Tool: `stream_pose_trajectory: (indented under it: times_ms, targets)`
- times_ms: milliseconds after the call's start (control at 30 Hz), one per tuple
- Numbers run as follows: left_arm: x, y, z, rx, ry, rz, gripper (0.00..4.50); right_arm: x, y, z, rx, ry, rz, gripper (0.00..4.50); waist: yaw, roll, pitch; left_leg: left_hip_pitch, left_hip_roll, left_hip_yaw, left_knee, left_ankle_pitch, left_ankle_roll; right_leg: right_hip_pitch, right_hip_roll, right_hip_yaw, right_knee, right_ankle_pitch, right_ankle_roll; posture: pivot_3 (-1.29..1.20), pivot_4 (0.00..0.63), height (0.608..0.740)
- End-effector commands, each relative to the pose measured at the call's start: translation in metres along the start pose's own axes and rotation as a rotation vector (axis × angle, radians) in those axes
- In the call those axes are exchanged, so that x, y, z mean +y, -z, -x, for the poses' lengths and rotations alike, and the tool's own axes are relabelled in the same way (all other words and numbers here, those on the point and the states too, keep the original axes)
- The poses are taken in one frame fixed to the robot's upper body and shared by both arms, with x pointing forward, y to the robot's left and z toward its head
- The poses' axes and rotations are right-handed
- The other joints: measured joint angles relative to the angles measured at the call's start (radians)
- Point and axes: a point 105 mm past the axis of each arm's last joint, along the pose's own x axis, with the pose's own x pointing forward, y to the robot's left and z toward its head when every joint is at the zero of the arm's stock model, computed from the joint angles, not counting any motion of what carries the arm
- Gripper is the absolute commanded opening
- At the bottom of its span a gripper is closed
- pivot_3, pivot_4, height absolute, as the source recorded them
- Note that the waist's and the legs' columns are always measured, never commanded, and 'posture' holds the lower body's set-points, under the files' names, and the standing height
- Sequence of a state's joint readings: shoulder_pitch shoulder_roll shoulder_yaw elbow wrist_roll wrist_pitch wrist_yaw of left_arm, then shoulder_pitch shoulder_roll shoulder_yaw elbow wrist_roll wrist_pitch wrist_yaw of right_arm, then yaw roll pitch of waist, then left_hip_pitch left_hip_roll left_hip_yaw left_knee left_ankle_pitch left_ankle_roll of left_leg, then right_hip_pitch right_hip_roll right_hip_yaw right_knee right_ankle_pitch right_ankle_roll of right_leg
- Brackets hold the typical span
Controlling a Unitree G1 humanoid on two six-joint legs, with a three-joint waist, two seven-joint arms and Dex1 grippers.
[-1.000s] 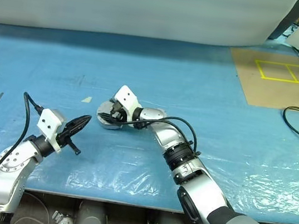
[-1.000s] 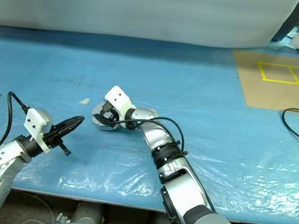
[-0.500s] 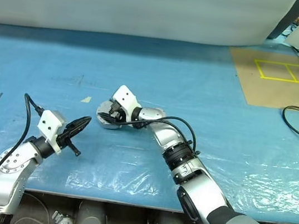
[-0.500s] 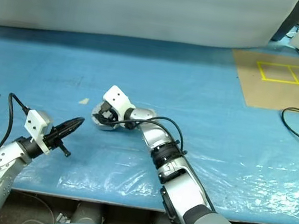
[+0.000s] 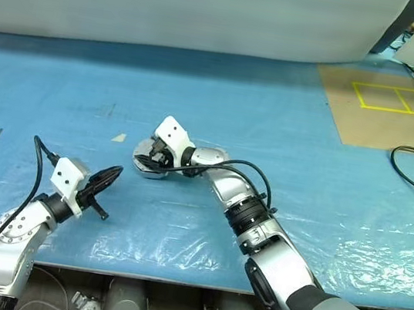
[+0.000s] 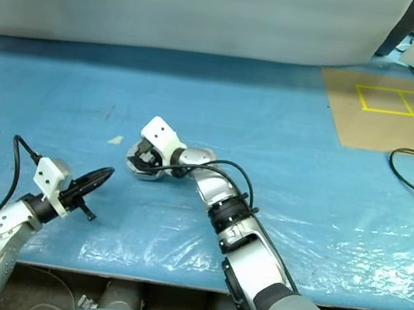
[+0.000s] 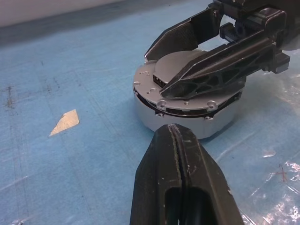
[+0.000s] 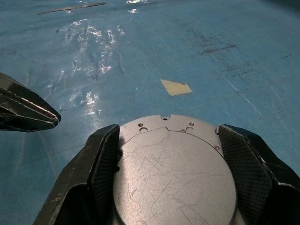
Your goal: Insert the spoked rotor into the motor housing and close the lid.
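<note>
While the head views look down on the blue sheet point(image 5: 290, 121), the housing point(image 5: 143, 165) sits near the middle of it with its lid on, and the right gripper point(image 5: 153, 158) straddles the raised centre of the lid, fingers spread to either side; the left gripper point(image 5: 108, 178) hangs to its near left, clenched on nothing, well apart from it. From the left wrist, the closed left tips point at the housing's wall point(image 7: 154, 115), and one right finger point(image 7: 211, 65) lies across the flat lid point(image 7: 180, 61), the other behind its raised centre. From the right wrist, the lid point(image 8: 173, 173) shows scratched bare metal between two ribbed pads point(image 8: 105, 159), close to the rim, though I cannot tell if they press it. I judge the housing heavy, rigid and slick, so it is best gripped low across its round wall, not by the thin lid edge. I cannot see the rotor, presumably under the lid
</note>
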State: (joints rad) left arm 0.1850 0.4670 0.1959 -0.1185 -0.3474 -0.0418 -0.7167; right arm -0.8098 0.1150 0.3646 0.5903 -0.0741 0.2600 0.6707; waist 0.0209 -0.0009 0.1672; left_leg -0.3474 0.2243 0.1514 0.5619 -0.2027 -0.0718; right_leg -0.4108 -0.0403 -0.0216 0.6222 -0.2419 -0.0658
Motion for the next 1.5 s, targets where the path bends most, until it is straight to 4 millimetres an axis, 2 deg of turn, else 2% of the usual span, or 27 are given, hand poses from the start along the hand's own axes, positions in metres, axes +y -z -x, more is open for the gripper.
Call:
stream_pose_trajectory:
  times_ms: [33,200,433,533,667,833,1167,1500]
  targets:
    - [0.003,-0.001,0.002,-0.018,0.001,-0.024,0.0,0.012,-0.029,-0.009,-0.081,-0.002,0.059,3.01,0.0,0.0,0.0,0.0,0.0,0.0,0.0,0.0,0.0,0.0,0.0,0.0,0.0,0.0,0.0,0.0,0.15,0.74]
    - [0.003,0.004,0.003,-0.015,0.004,-0.025,0.0,0.015,-0.026,-0.011,-0.065,0.007,0.035,3.01,0.0,0.0,0.0,0.0,0.0,0.0,0.0,0.0,0.0,0.0,0.0,0.0,0.0,0.0,0.0,0.0,0.15,0.74]
    - [0.001,0.002,-0.001,-0.018,0.013,-0.029,0.0,0.029,-0.037,-0.011,-0.118,-0.072,-0.001,3.01,0.0,0.0,0.0,0.0,0.0,0.0,0.0,0.0,0.0,0.0,0.0,0.0,0.0,0.0,0.0,0.0,0.15,0.74]
    - [-0.001,-0.002,-0.003,-0.022,0.019,-0.032,0.0,0.038,-0.032,-0.009,-0.101,-0.123,0.027,3.01,0.0,0.0,0.0,0.0,0.0,0.0,0.0,0.0,0.0,0.0,0.0,0.0,0.0,0.0,0.0,0.0,0.15,0.74]
    - [-0.001,-0.004,-0.003,-0.021,0.02,-0.033,0.0,0.045,-0.015,-0.007,-0.037,-0.164,0.087,3.01,-0.001,0.0,0.0,0.0,0.0,0.0,0.0,0.0,0.0,0.0,0.0,0.0,0.0,0.002,0.003,0.0,0.15,0.74]
    - [-0.001,-0.003,-0.001,-0.017,0.018,-0.032,0.0,0.04,-0.011,-0.006,-0.031,-0.144,0.091,3.01,0.0,-0.001,0.0,0.0,0.0,-0.001,0.0,0.0,0.0,0.0,0.0,0.0,0.0,0.001,0.001,0.0,0.15,0.74]
    - [0.0,0.0,0.001,-0.014,0.011,-0.03,0.0,0.018,-0.033,0.001,-0.125,-0.132,0.114,3.01,-0.001,-0.001,0.0,0.0,0.0,-0.001,0.001,0.0,0.0,0.0,0.0,0.0,0.001,0.0,0.0,0.0,0.15,0.74]
    - [-0.002,-0.001,0.004,-0.017,-0.005,-0.025,0.0,0.021,-0.032,0.002,-0.127,-0.184,0.127,3.01,-0.001,-0.001,0.0,-0.001,0.0,-0.001,0.001,0.0,0.0,0.0,0.0,-0.001,0.001,0.001,0.001,0.0,0.15,0.74]
